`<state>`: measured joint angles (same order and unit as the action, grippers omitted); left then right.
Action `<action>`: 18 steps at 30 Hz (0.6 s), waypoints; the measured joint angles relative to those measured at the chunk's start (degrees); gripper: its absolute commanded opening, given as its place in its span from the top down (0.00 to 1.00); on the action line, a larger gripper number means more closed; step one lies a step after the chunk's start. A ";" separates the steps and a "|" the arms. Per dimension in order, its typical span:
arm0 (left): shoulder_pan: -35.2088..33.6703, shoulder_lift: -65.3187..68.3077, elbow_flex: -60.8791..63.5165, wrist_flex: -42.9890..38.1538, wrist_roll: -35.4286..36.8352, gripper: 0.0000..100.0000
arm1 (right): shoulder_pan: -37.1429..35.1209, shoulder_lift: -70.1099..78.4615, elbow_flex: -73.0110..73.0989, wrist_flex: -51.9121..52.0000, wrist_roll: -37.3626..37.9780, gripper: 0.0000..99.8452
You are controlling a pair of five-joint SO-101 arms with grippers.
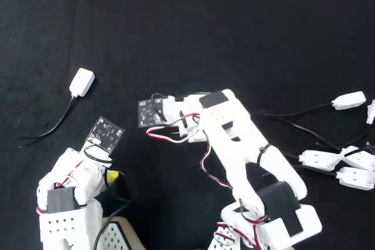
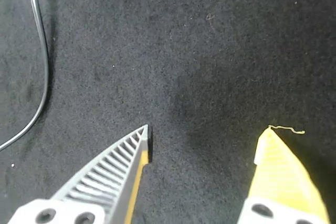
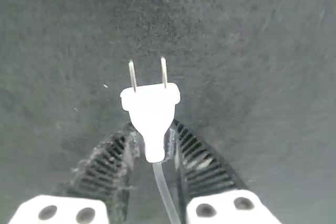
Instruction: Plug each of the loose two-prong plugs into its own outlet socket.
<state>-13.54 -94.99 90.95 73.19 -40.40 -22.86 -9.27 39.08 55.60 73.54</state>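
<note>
The plug (image 3: 150, 116) is pinched by its body in my right jaws. Its prongs (image 3: 163, 72) point out over the black worktop (image 1: 234, 39), near the middle. My left jaws gape wide, holding nothing, near a white block (image 1: 81, 82) on a black cord (image 1: 53, 124). More white cord ends (image 1: 319, 159) lie by the worktop's right edge.

There are 2 arms (image 1: 234, 127), 1 two-prong plug (image 3: 150, 109) and at least 5 other white cabled connectors (image 1: 319, 159).
</note>
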 measured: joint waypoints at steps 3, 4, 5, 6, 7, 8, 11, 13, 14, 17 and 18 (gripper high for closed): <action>0.00 0.00 0.00 0.00 0.00 0.68 | 0.88 0.00 -0.35 -0.53 4.66 0.89; 0.00 0.00 0.00 0.00 0.00 0.68 | 1.23 0.00 -0.35 -0.53 5.27 0.84; 0.00 0.00 0.00 0.00 0.00 0.68 | 1.76 0.00 -0.35 -0.35 5.63 0.78; 0.00 0.00 0.00 0.00 0.00 0.68 | 2.37 0.00 -0.35 0.26 5.80 0.74; 0.00 0.00 0.00 0.00 0.00 0.68 | 3.25 0.00 -0.35 0.88 5.98 0.70; 0.00 0.00 0.00 0.00 0.00 0.68 | 4.13 0.00 -0.35 1.49 5.98 0.68; 0.00 0.00 0.00 0.00 0.00 0.68 | 6.86 -0.70 -0.35 2.55 5.98 0.68; 0.00 0.00 0.00 0.00 0.00 0.68 | 8.88 -0.97 -0.35 3.16 4.57 0.71; 0.00 0.00 0.00 0.00 0.00 0.68 | 9.85 -0.97 -1.32 3.96 2.64 0.74; 0.00 0.00 0.00 0.00 0.00 0.68 | 11.87 -0.97 -6.33 7.74 -7.38 0.83; 0.00 0.00 0.00 0.00 0.00 0.68 | 12.13 -0.97 -7.82 10.11 -12.13 0.86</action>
<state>-13.54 -94.99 90.95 73.19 -40.40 -10.73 -10.24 31.25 65.71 61.41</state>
